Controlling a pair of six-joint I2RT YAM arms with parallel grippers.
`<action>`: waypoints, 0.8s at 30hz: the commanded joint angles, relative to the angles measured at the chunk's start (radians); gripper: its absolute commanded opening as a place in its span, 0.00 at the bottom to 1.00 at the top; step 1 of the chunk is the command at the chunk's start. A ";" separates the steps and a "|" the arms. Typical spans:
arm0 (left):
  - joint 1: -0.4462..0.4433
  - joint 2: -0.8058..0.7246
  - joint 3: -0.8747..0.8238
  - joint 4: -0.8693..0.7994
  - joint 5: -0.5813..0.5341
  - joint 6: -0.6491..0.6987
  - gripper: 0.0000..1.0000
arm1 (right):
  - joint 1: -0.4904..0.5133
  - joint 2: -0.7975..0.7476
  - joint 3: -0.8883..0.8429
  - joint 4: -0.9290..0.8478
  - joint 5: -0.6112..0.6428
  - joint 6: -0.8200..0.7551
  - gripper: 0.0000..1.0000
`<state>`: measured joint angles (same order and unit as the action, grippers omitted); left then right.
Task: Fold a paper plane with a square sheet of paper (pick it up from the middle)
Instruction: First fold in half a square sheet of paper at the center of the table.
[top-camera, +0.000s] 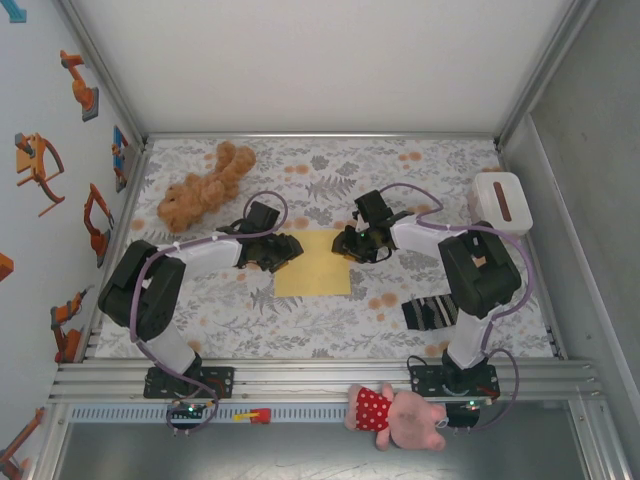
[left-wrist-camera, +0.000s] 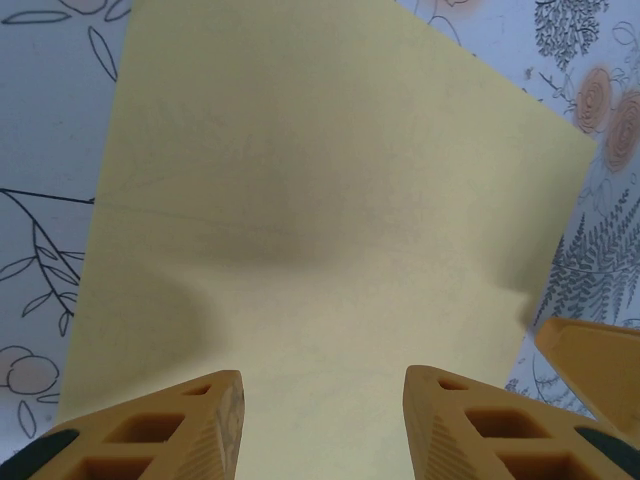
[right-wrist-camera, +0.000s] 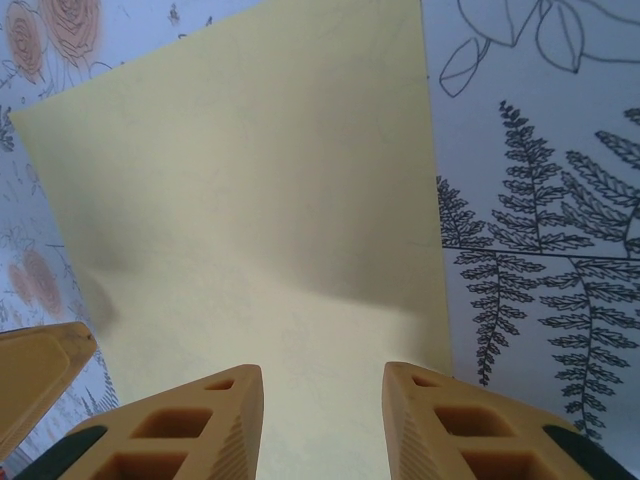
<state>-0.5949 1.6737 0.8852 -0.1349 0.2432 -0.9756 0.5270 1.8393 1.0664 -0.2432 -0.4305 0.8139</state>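
The square sheet of paper (top-camera: 312, 268) lies flat and unfolded, pale yellow, on the floral tablecloth at the middle of the table. My left gripper (top-camera: 284, 250) is down over the sheet's left edge. In the left wrist view its fingers (left-wrist-camera: 215, 420) stand apart, with bare paper (left-wrist-camera: 330, 200) in the gap of the gripper (left-wrist-camera: 322, 405). My right gripper (top-camera: 348, 246) is at the sheet's upper right corner. Its jaws are open as well, and the gripper (right-wrist-camera: 322, 405) frames the paper (right-wrist-camera: 250, 200) near its right edge. Neither gripper holds anything.
A brown teddy (top-camera: 205, 188) lies at the back left and a white box with a brown slot (top-camera: 500, 203) at the back right. A striped sock (top-camera: 430, 312) lies by the right arm. A pink plush in a red dress (top-camera: 395, 415) rests on the front rail.
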 joint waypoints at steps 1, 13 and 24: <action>-0.001 0.018 -0.035 0.032 -0.018 -0.028 0.46 | 0.003 0.027 -0.017 -0.016 -0.016 -0.016 0.36; -0.002 0.030 -0.129 0.185 -0.001 -0.079 0.66 | 0.005 0.070 -0.018 0.010 -0.025 -0.016 0.34; -0.007 -0.008 -0.140 0.202 0.024 -0.034 0.85 | 0.028 0.128 0.023 0.068 -0.058 0.008 0.31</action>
<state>-0.5961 1.6657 0.7761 0.1169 0.2733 -1.0397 0.5358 1.9129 1.0828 -0.1654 -0.4911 0.8143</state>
